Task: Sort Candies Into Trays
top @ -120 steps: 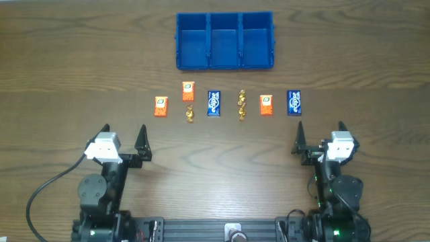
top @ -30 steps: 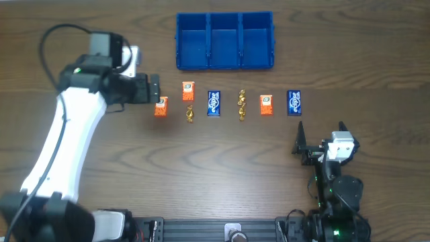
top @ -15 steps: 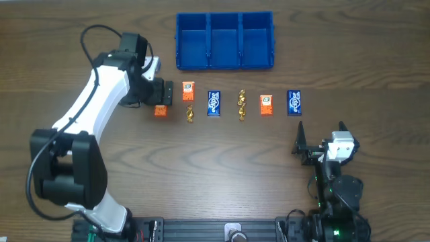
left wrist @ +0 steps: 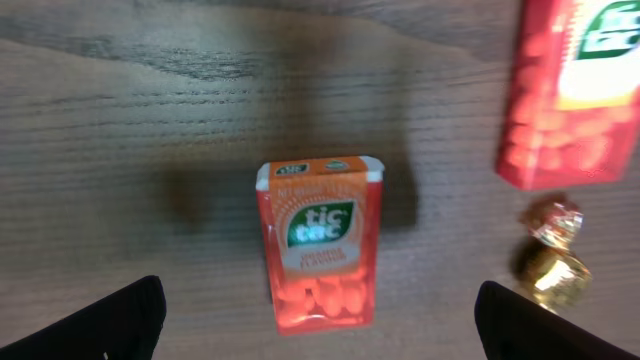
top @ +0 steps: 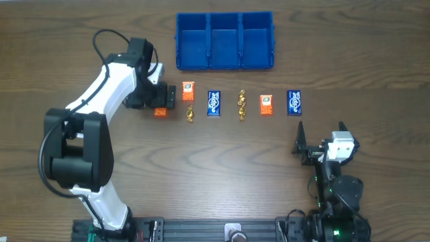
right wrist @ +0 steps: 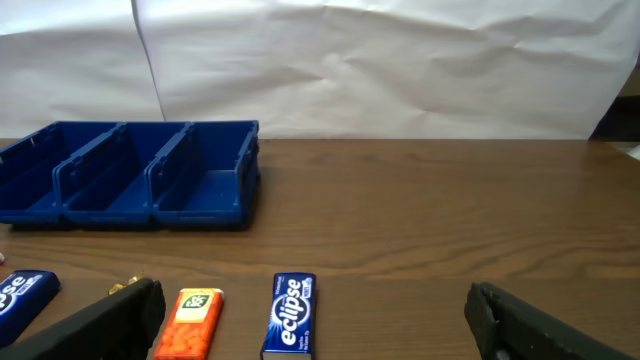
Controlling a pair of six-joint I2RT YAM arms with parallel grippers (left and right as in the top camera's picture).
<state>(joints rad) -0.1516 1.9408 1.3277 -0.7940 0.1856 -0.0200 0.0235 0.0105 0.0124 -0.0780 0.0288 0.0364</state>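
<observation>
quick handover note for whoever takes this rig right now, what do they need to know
left claw: open, over the leftmost orange box, not gripping it.
right claw: open, parked by its base.
In a row on the table: two more orange boxes, two blue packs, gold candies.
blue tray: all three compartments empty.
Done: nothing sorted yet.
Left: every candy needs to go into the tray, likely starting with the leftmost orange box.

I see bare table (left wrist: 110, 140) left of the leftmost orange box (left wrist: 320, 250); second orange box (left wrist: 570, 95) and gold candy (left wrist: 548, 248) crowd its right.
</observation>
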